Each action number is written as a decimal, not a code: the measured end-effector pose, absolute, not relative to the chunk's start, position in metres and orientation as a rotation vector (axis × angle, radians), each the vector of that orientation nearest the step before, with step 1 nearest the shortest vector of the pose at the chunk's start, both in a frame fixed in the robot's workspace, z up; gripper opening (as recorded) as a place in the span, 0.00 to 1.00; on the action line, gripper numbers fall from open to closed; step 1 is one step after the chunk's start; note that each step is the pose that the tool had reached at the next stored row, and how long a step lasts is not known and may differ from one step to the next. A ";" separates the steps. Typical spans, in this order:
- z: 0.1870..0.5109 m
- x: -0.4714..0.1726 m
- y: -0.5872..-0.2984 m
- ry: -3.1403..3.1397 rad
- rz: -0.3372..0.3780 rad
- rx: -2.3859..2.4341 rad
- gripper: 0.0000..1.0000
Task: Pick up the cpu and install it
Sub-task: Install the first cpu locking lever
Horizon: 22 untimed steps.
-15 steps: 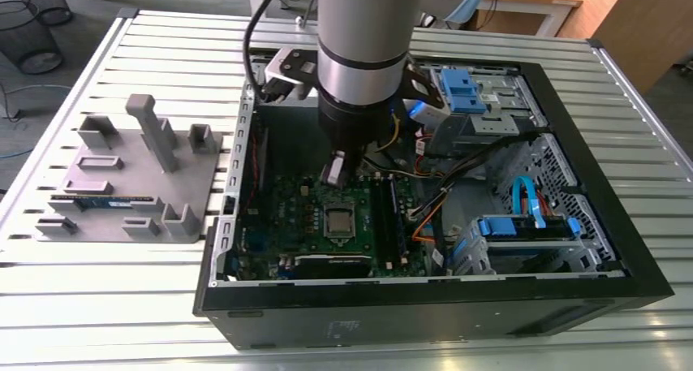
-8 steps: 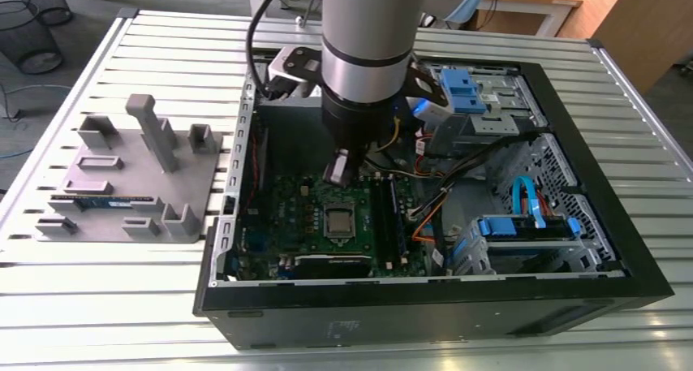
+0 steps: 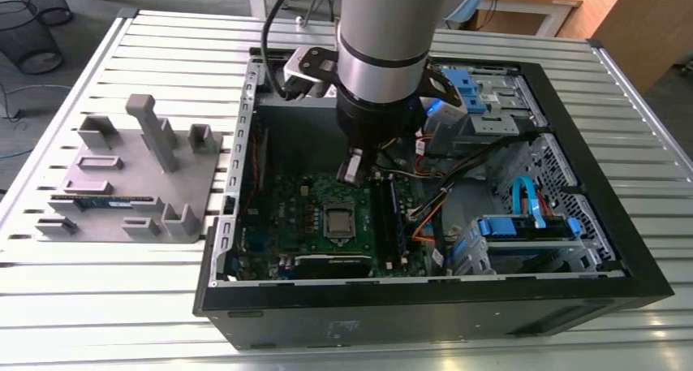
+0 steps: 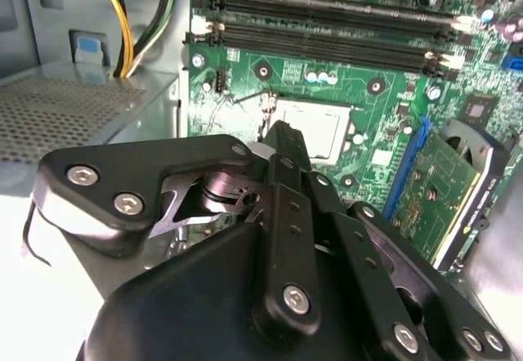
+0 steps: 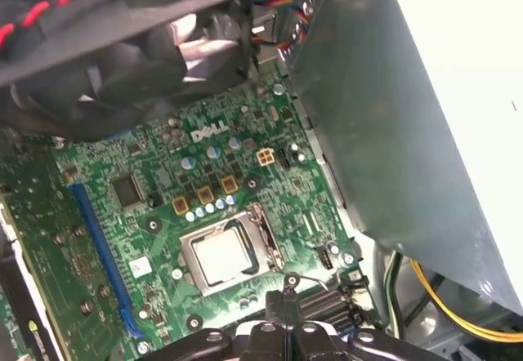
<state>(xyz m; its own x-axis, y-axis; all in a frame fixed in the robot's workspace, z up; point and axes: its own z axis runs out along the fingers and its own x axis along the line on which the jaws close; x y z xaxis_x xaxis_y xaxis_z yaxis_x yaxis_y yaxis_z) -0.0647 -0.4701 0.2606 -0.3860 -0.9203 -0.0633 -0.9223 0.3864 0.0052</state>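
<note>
The cpu point(image 3: 339, 220) lies flat in the socket in the middle of the green motherboard point(image 3: 292, 204), its silvery square top facing up, apart from the gripper. In the first wrist view the cpu point(image 5: 219, 256) has the metal socket frame point(image 5: 263, 238) around it. In the second wrist view the cpu point(image 4: 320, 130) is partly hidden behind my fingers. My gripper point(image 3: 351, 173) hangs inside the open computer case, just above the board and a little behind the socket. Its fingers are shut together with nothing between them in both wrist views point(image 4: 279, 135) point(image 5: 283, 302).
The black case walls point(image 3: 433, 294) ring the board. Cables point(image 3: 433, 200) and blue drive bays point(image 3: 520, 225) crowd the exterior view's right. Memory slots point(image 4: 327, 30) run beside the socket. On the slatted table at the exterior view's left stands a grey holder point(image 3: 174, 184) with a memory stick point(image 3: 103, 200).
</note>
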 end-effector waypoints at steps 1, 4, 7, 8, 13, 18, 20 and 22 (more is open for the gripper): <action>0.261 -0.064 -0.470 2.574 0.061 -1.712 0.11; 0.261 -0.061 -0.468 2.571 0.069 -1.710 0.11; 0.261 -0.059 -0.466 2.567 0.078 -1.707 0.11; 0.261 -0.058 -0.465 2.567 0.080 -1.707 0.11; 0.260 -0.058 -0.458 2.567 0.081 -1.706 0.11; 0.260 -0.058 -0.452 2.569 0.081 -1.703 0.11; 0.259 -0.058 -0.451 2.574 0.082 -1.693 0.11; 0.259 -0.058 -0.450 2.579 0.082 -1.685 0.11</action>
